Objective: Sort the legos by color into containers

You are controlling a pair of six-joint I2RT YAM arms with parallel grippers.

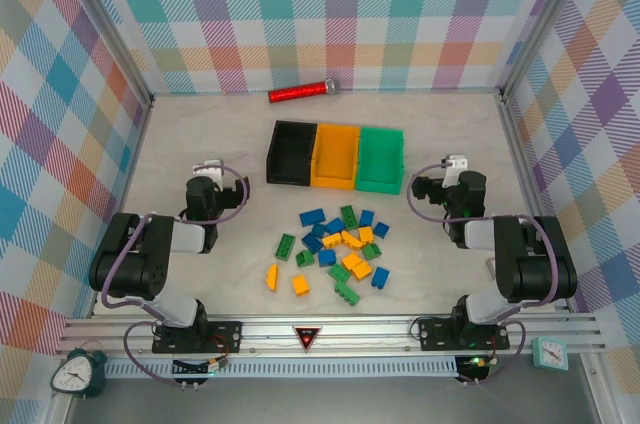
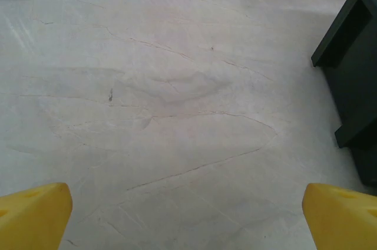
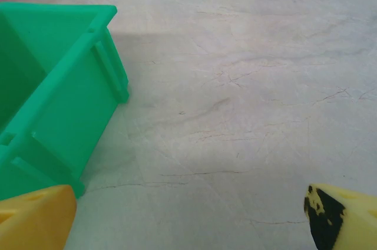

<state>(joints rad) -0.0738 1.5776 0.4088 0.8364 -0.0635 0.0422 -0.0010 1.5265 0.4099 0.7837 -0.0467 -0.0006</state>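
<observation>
1. Small blue, green and yellow-orange plastic lego bricks (image 1: 335, 249) lie heaped mid-table, just near of 3 open plastic containers: black bin (image 1: 292, 150), orange-yellow bin (image 1: 336, 153), green bin (image 1: 380, 156).
2. Left gripper (image 2: 185, 209), left of the heap: jaws wide apart, holding nothing.
3. Right gripper (image 3: 188, 211), right of the green bin: jaws wide apart, holding nothing.

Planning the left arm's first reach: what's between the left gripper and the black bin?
Nothing: just bare table between the left gripper and the black bin, seen in the left wrist view and from the top camera.
</observation>
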